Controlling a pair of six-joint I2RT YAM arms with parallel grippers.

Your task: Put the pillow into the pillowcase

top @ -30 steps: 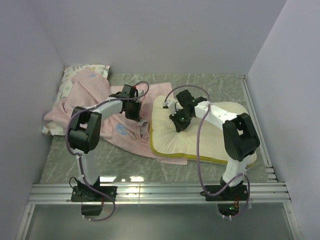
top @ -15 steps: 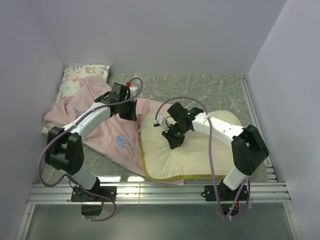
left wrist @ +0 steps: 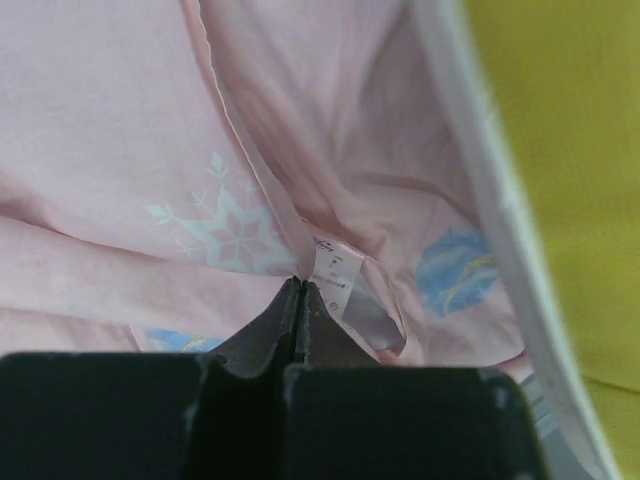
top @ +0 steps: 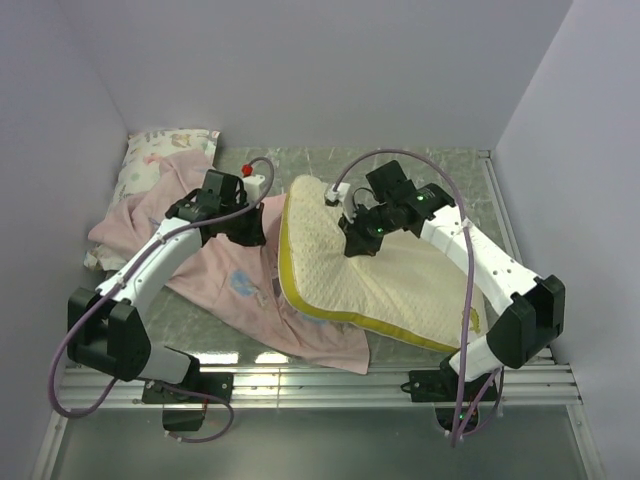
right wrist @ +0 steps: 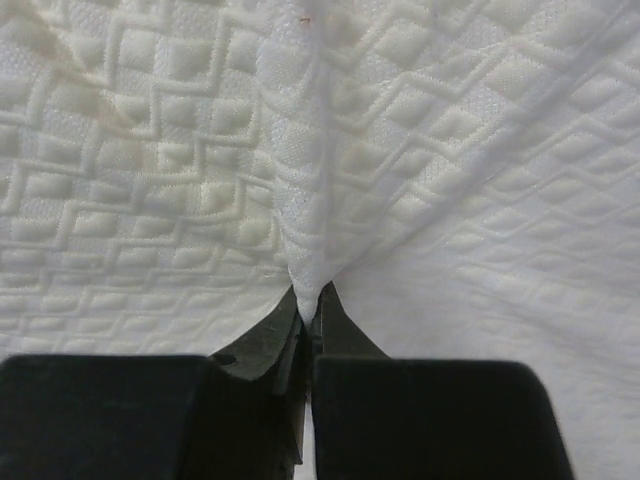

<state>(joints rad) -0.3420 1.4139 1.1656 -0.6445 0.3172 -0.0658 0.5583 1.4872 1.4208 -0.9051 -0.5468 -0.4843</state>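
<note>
While the left gripper [left wrist: 300, 300] pinches a pink fold of the pillowcase [top: 225, 275] tight between its jaws, the right gripper [right wrist: 310, 300] clamps a pucker of the pillow [top: 400, 285]. The pillow lies tilted, its yellow-banded end raised just beside the left gripper and overlapping the pillowcase on the table [top: 330, 165].

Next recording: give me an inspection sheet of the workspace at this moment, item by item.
Surface: green-grey marbled table, largely covered by bedding.
Job's things: cream pillow tilted, its yellow-banded left end raised, not inside the case; pink pillowcase rumpled beside and under it.
Clutter: small printed pillow in the far left corner, partly under the pillowcase.
Claws: left claw shut on pillowcase fabric by a white label; right claw shut on a pinch of the pillow's cover.
Cables: purple cables loop off both arms; no snag seen.
Surroundings: pale walls on three sides; metal rails along the near edge.
</note>
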